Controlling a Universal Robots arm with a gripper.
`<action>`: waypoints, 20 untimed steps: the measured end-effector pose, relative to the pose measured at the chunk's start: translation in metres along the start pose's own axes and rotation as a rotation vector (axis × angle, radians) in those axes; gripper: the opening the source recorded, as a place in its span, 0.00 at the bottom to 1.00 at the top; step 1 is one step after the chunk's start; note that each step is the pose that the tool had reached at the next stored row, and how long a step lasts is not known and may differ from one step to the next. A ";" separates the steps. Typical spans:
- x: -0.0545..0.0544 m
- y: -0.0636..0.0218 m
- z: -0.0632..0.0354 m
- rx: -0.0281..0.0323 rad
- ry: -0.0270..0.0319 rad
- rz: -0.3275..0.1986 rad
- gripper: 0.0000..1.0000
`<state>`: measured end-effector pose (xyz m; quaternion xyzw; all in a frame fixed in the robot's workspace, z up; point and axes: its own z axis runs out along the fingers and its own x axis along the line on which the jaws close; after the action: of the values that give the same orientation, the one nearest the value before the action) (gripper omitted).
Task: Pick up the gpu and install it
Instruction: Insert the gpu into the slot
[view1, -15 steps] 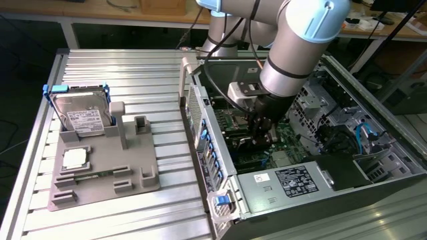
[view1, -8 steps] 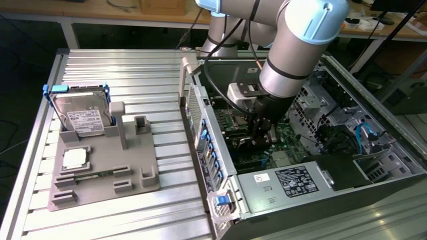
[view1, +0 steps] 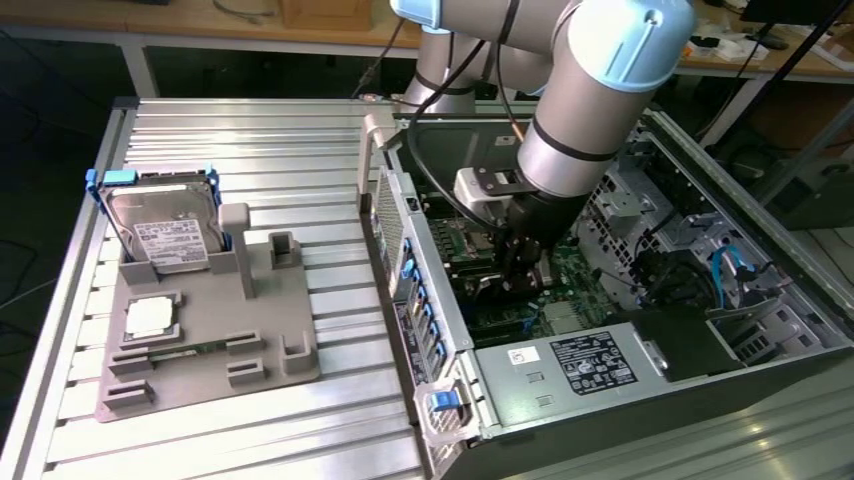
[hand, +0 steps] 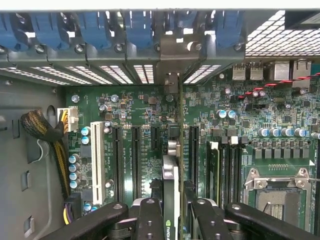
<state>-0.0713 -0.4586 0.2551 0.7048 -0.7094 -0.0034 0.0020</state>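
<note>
Gripper (view1: 523, 268): clamped on the gpu (hand: 171, 185), held edge-on inside the computer case (view1: 395, 215), over the motherboard (hand: 125, 110) slots, bracket end at the case's rear wall. Pickup done; card aligned with a slot; full seating unconfirmed.

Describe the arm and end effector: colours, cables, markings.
Arm: silver-grey tubular links, light-blue joint caps, black cable running alongside. A pale grey box sits at the wrist. End effector: black, two fingers with round bolt heads. No readable markings on them.
</note>
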 end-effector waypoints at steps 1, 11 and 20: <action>0.000 0.0000 0.0002 0.0000 0.0000 0.000 0.27; 0.000 0.0000 0.0011 0.0003 -0.0006 0.000 0.27; 0.000 0.0000 0.0037 0.0000 -0.0025 0.000 0.27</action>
<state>-0.0714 -0.4586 0.2515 0.7048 -0.7094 -0.0043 0.0012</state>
